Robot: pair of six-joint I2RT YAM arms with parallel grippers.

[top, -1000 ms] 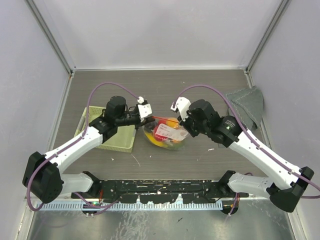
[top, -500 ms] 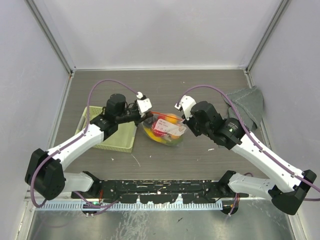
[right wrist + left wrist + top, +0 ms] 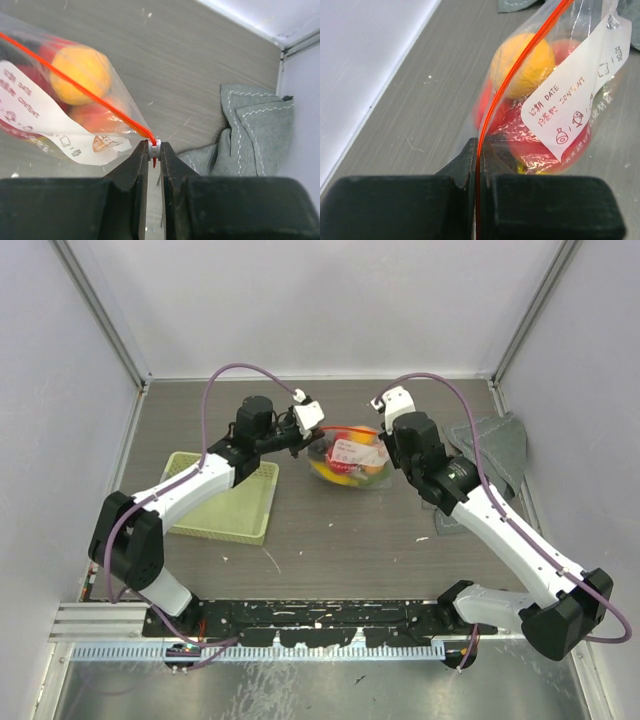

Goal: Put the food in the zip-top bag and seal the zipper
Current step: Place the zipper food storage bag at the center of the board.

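The bag (image 3: 347, 460) is in the far middle of the table (image 3: 330, 540), stretched between the two arms. The left gripper (image 3: 479, 150) has its jaws pressed together on the left end of the zipper (image 3: 520, 60), and the thin red-orange strip runs out straight from between the black fingers (image 3: 410, 205). The right gripper (image 3: 154, 148) pinches the other end of the zipper, where a small white piece (image 3: 155, 144) sits at the tip of the strip. The strip looks tight and straight from one gripper to the other.

The food (image 3: 345, 472) is inside the bag, under the strip: an orange ball (image 3: 80, 74) at the top, red pieces (image 3: 530, 137) below it, and some yellow at the bottom. A white label (image 3: 570, 95) with printed signs covers part of the bag's side. I cannot tell if the bottom of the bag touches the table.

A pale green basket (image 3: 225, 502) lies on the left, well apart from the bag. A grey folded cloth (image 3: 250, 125) lies on the right, near the right gripper.
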